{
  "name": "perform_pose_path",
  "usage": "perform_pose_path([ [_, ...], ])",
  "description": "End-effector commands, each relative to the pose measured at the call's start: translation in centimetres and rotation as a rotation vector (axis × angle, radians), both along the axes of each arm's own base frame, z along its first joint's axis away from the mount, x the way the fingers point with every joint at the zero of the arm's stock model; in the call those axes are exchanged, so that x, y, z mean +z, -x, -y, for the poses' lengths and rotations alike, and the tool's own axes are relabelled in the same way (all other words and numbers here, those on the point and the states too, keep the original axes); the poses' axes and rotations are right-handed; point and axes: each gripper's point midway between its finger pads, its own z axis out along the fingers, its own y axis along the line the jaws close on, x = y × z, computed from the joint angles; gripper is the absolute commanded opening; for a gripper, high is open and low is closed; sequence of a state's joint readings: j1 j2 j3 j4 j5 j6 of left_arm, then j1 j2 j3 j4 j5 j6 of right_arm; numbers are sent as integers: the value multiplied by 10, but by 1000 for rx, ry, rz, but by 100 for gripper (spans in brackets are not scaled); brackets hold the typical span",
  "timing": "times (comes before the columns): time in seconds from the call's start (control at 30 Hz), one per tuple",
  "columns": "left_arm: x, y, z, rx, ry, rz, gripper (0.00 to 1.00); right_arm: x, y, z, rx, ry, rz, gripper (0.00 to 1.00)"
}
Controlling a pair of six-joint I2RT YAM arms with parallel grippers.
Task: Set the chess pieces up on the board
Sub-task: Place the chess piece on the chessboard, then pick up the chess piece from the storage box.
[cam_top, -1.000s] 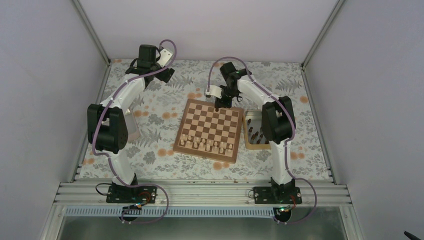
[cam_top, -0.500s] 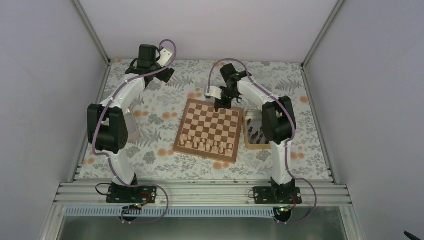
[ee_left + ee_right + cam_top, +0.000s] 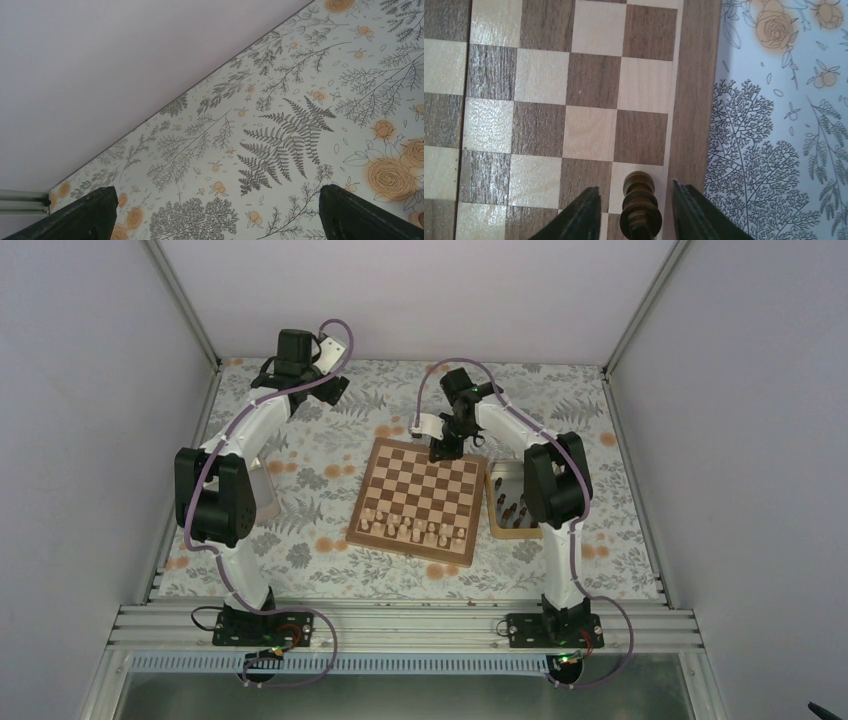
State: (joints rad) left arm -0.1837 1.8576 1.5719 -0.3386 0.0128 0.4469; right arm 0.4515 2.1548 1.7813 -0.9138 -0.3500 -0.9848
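Observation:
The board (image 3: 420,490) lies mid-table, and its far border runs down the right wrist view (image 3: 691,100). One dark chess piece (image 3: 640,207) stands upright on a light square in the row along that border. My right gripper (image 3: 635,190) is open, with a finger on each side of the piece and a gap to both. From above, the right gripper (image 3: 443,450) hangs over the board's far edge. More dark chess pieces (image 3: 512,508) lie in a tray right of the board. My left gripper (image 3: 215,200) is open over bare cloth, far left at the back (image 3: 325,390).
Pale chessmen (image 3: 415,528) fill the board's two near rows. The tan-rimmed tray (image 3: 493,512) sits against the board's right side, under the right arm's elbow (image 3: 555,485). A flowered cloth (image 3: 280,125) covers the table, with walls close at the back and sides.
The right gripper's jaws have spread apart and let go of the dark piece, which now stands on its own on the board. The left arm has not moved.

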Motion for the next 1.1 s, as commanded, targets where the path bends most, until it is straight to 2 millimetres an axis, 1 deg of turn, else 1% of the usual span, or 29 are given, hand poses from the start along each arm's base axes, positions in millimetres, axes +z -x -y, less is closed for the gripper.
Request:
perform_pose_path([
  [0.0, 4, 4, 6, -30, 2, 4, 100, 16, 11, -1, 29, -8, 11, 43],
  [0.1, 4, 3, 6, -29, 1, 3, 100, 33, 13, -3, 29, -44, 40, 46],
  [0.17, 4, 3, 5, -24, -2, 4, 100, 51, 13, -5, 20, -77, 69, 47],
  [0.23, 6, 2, 3, -20, -8, 8, 100, 74, 13, 1, 0, -104, 100, 47],
  [0.3, 7, 2, 2, -14, -16, 12, 100, 88, 12, 20, -46, -88, 116, 46],
  [0.37, 6, 3, 1, -12, -21, 14, 100, 93, 7, 54, -121, -46, 123, 43],
  [0.4, 5, 3, 1, -12, -22, 12, 100, 93, 6, 75, -160, -22, 120, 42],
  [0.47, 4, 3, 1, -14, -22, 9, 100, 92, 0, 124, -267, 12, 102, 38],
  [0.53, 2, 3, 3, -20, -15, 4, 100, 87, 6, 166, -351, 39, 62, 36],
  [0.6, 1, 2, 5, -26, -9, -4, 100, 83, 17, 200, -424, 65, 47, 36],
  [0.67, -2, 2, 5, -28, -7, -11, 100, 82, 30, 223, -466, 77, 46, 35],
  [0.73, -3, 2, 6, -31, -7, -13, 100, 80, 45, 234, -487, 71, 25, 34],
  [0.8, -5, 1, 6, -31, -7, -17, 100, 74, 60, 238, -503, 73, 1, 33],
  [0.87, -5, 1, 6, -32, -6, -19, 100, 58, 74, 238, -515, 83, -32, 32],
  [0.93, -5, 2, 6, -33, -6, -19, 100, 43, 84, 238, -525, 88, -54, 31],
  [1.07, -8, 3, 6, -35, -5, -25, 100, 18, 95, 241, -563, 111, -94, 29],
])
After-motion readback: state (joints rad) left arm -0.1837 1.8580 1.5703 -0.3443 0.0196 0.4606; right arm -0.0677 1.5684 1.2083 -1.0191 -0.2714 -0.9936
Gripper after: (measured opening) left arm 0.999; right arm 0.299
